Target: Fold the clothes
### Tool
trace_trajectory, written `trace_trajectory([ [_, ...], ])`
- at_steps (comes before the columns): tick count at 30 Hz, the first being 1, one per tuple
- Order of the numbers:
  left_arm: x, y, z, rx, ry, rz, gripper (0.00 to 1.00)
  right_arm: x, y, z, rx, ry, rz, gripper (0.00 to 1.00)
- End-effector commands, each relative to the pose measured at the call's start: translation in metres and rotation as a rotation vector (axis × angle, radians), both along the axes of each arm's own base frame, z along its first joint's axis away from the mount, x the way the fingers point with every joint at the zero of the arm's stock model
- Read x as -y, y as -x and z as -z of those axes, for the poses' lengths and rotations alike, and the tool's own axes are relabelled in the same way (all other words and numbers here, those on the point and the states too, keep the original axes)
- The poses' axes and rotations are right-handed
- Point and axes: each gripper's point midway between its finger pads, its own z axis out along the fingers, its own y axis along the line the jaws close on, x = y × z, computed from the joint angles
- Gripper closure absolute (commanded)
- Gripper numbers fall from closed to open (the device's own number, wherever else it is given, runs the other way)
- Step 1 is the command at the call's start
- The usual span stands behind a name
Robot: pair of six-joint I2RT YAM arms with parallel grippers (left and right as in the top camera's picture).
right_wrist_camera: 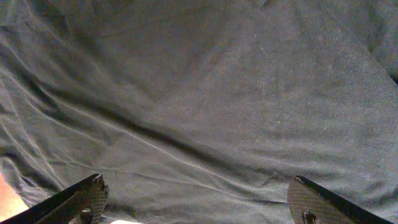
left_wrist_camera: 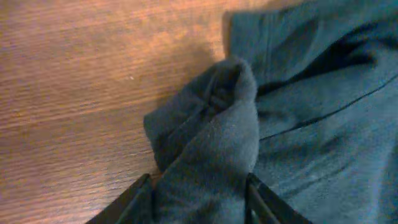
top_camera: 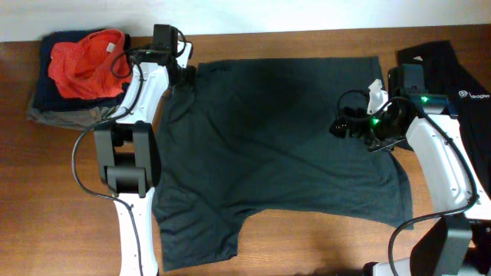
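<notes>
Wood-grain counter (top_camera: 307, 253) carries a dark shirt (top_camera: 276, 138) spread flat at its middle, with a second black shirt (top_camera: 468, 96) at the right edge whose small white logo print is too small to read. At the spread shirt's far left corner, the left claw (left_wrist_camera: 198, 193) pinches a bunched fold of fabric. The right claw (right_wrist_camera: 198, 186) hangs wide open over the shirt's right side, holding nothing.

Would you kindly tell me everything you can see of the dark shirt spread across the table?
The shirt is dark charcoal, soft and lightly creased, lying spread flat on the wooden table, with one short sleeve jutting toward the near left. A bunched fold at its far left corner is pinched in the left end effector. The right end effector hangs open over its right side; it does not touch the shirt.
</notes>
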Motion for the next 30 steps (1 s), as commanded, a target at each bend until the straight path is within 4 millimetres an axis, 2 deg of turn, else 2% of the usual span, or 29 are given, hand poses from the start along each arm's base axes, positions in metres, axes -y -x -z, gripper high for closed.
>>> trace_trajectory([
  [1, -0.003, -0.003, 0.009, -0.003, -0.039, 0.029, 0.67, -0.003, -0.001, -0.001, 0.003, -0.007, -0.009, 0.03],
  [2, -0.006, -0.004, 0.008, 0.002, -0.050, 0.025, 0.80, -0.003, -0.001, -0.001, 0.003, -0.007, -0.009, 0.04],
  [4, -0.016, -0.006, 0.008, 0.010, -0.087, 0.003, 0.97, -0.003, -0.001, -0.001, 0.003, -0.007, -0.009, 0.03],
  [11, -0.066, -0.010, 0.002, 0.033, -0.287, -0.115, 0.96, -0.003, -0.001, -0.001, 0.003, -0.007, -0.009, 0.03],
  [16, -0.093, -0.013, -0.006, 0.045, -0.326, -0.170, 0.82, -0.003, -0.001, -0.001, 0.003, -0.007, -0.009, 0.03],
  [17, -0.097, -0.014, -0.009, 0.050, -0.326, -0.179, 0.71, -0.003, -0.001, -0.001, 0.003, -0.007, -0.009, 0.04],
  [18, -0.100, -0.015, -0.010, 0.052, -0.326, -0.183, 0.66, -0.003, -0.001, -0.001, 0.003, -0.007, -0.009, 0.03],
  [19, -0.102, -0.016, -0.013, 0.055, -0.326, -0.187, 0.50, -0.003, -0.001, -0.001, 0.003, -0.007, -0.009, 0.04],
  [20, -0.104, -0.017, -0.015, 0.060, -0.325, -0.192, 0.22, -0.003, -0.001, -0.001, 0.003, -0.007, -0.009, 0.03],
  [21, -0.105, -0.019, -0.019, 0.067, -0.324, -0.194, 0.07, -0.003, -0.002, -0.001, 0.004, -0.007, -0.009, 0.03],
  [23, -0.105, -0.022, -0.027, 0.083, -0.322, -0.197, 0.03, -0.002, -0.003, -0.001, 0.011, -0.006, -0.009, 0.03],
  [26, -0.102, -0.030, -0.047, 0.118, -0.313, -0.198, 0.03, -0.002, -0.010, -0.003, 0.043, -0.003, -0.009, 0.03],
  [30, -0.084, -0.040, -0.079, 0.171, -0.237, -0.179, 0.03, 0.000, -0.026, -0.009, 0.113, 0.004, -0.010, 0.03],
])
